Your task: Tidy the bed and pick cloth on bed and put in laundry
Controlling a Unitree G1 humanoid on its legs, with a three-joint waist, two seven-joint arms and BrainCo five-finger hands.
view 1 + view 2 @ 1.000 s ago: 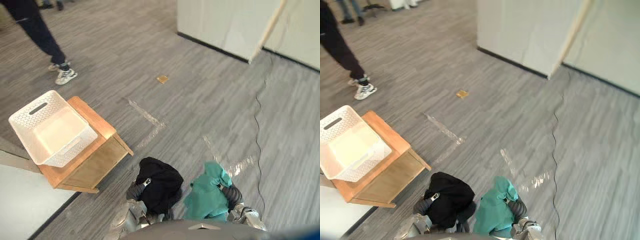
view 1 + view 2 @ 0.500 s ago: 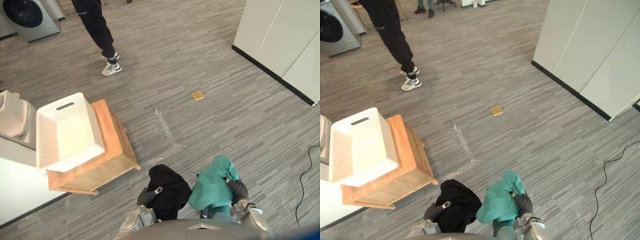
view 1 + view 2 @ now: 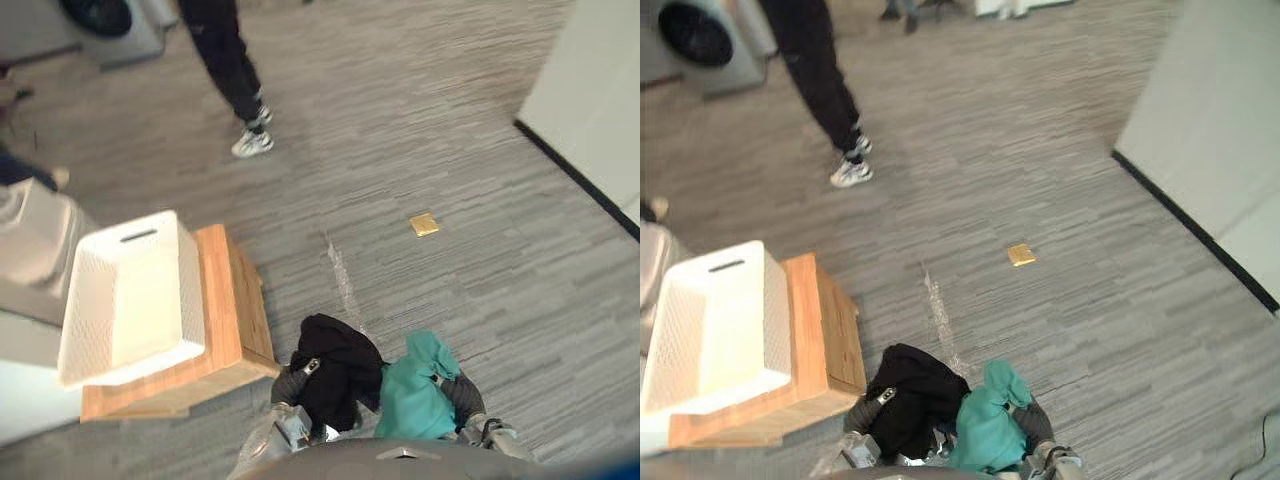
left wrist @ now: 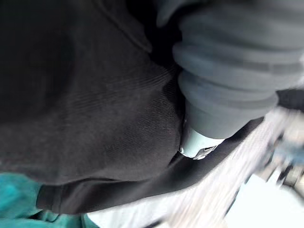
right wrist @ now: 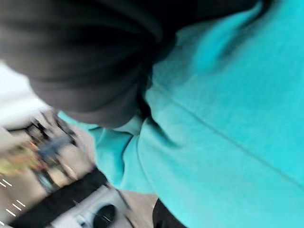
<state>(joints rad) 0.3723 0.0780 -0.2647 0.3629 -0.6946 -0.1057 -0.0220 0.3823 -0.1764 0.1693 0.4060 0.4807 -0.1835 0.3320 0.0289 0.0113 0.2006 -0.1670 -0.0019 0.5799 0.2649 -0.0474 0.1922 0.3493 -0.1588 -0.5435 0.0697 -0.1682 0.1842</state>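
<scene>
While both cloths hang from my hands, the picking-up part of the job looks done and the drop-off is not. The black cloth (image 3: pixel 335 365) is gripped in my left robot hand (image 3: pixel 288 382), and the teal cloth (image 3: pixel 415 390) is gripped in my right robot hand (image 3: pixel 458 393). The two bundles touch each other, close in front of me. Each cloth covers its robot hand only partly, and the hand is clamped on the fabric.

The white basket (image 3: pixel 192 285) sits to my left on a low wooden table (image 3: pixel 225 300), just beside the black cloth, and it looks empty. I take it for the laundry basket, though a washing machine (image 3: pixel 110 20) also stands at the far left, beyond a person's legs (image 3: pixel 230 60). A small yellow piece (image 3: pixel 424 224) lies on the grey floor (image 3: pixel 450 150), farther off to the right.

What is left, as I judge it, is to bring both cloths over the basket and let them fall in. Whether the bed itself has been tidied, I cannot say from here.
</scene>
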